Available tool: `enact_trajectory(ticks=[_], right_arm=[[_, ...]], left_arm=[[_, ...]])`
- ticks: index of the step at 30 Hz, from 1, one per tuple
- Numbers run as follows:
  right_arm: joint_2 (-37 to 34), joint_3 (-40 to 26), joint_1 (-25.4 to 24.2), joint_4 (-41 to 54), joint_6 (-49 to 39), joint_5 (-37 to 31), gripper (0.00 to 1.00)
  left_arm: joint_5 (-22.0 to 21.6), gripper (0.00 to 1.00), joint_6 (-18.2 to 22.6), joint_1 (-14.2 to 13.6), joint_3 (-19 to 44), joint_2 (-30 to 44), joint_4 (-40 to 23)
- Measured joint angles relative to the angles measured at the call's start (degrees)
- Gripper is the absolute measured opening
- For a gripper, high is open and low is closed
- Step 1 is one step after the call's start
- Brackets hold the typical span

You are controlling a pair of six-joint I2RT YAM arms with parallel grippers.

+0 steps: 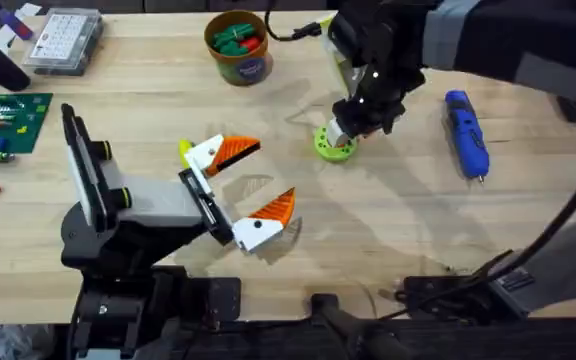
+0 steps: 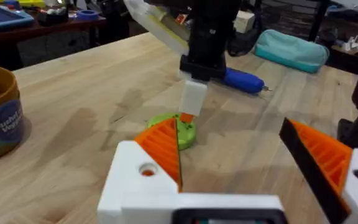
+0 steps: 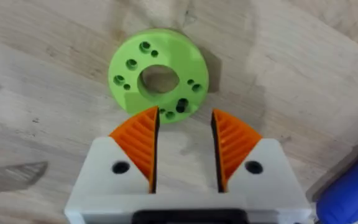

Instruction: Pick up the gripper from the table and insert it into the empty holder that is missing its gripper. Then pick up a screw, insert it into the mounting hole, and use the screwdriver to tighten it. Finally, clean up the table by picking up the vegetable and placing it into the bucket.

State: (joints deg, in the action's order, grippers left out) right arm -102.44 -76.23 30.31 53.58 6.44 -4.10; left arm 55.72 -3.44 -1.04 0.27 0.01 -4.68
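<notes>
Our left pincer (image 1: 240, 188) gapes wide at mid-table, holding nothing, the yellow vegetable (image 1: 184, 149) just beyond its far finger. Farther right, our right pincer (image 3: 185, 152), narrowly parted and empty, hovers over a green disc (image 3: 159, 74). The bucket (image 1: 239, 47) stands at the far edge.

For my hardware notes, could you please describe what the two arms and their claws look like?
Both claws have white blocky fingers with orange ribbed triangular pads and a small round hole in each finger. The left claw sits on a black arm with a grey-white wrist section and yellow-green accents. The right claw sits on a black arm with a grey segment and black cables trailing.
</notes>
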Motion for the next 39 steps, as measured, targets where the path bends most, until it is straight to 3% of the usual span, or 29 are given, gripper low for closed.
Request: enact_trajectory(ticks=[21,39], right_arm=[[-2.09,0.0,0.81,-0.96,0.0,-0.19,0.256],[-2.79,0.0,0.81,-1.2,0.04,-0.19,0.185]], left_arm=[[-0.02,0.991,0.0,0.0,0.0,0.0,0.01],[0.0,0.991,0.0,0.0,0.0,0.0,0.02]])
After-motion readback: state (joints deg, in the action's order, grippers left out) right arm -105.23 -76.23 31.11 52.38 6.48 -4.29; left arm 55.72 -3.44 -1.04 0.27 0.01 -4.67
